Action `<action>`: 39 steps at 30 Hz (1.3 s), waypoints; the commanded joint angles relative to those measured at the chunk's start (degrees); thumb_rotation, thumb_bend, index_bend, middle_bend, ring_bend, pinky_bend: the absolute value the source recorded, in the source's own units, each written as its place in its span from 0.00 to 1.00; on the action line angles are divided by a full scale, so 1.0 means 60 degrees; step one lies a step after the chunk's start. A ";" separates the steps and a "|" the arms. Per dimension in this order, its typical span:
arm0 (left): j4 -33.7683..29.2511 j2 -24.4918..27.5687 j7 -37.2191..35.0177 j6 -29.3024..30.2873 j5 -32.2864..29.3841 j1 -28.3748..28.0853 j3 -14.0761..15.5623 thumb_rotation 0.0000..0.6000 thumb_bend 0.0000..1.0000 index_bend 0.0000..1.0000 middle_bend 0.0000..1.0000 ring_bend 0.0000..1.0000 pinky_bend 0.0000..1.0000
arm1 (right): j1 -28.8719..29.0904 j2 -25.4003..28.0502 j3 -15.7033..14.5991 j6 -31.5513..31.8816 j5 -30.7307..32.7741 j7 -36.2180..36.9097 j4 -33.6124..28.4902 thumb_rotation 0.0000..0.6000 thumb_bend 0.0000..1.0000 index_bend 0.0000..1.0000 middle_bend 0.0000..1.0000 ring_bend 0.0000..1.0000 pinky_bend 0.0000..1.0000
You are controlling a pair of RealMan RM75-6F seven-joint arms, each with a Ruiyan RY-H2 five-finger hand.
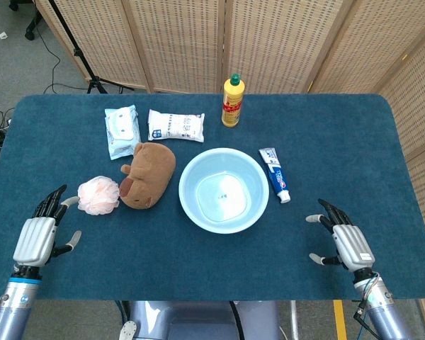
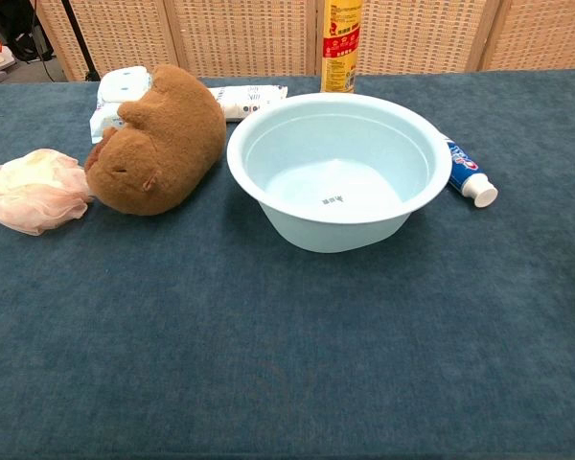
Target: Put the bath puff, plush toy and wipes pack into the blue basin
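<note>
Both hands, left hand (image 1: 42, 230) and right hand (image 1: 346, 239), hover released (fingers apart) near the table's (image 1: 354, 142) front corners; blue basin (image 1: 224, 190) sits empty at centre.

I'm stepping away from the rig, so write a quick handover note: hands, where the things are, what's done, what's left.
Left hand open, hovering above the table near the bath puff.
Right hand open, above the table right of the basin.
Puff, plush toy and wipes pack all lie left of the basin, outside it.
Done: nothing; the basin holds none of them.
Left: all three go in.
</note>
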 commanded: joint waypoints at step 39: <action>-0.0283 0.1766 0.0808 -0.3225 -0.2473 -0.1829 -0.1110 1.00 0.30 0.12 0.00 0.00 0.14 | -0.0095 0.0144 0.0028 0.0134 0.0042 0.0223 -0.0023 1.00 0.13 0.27 0.02 0.00 0.07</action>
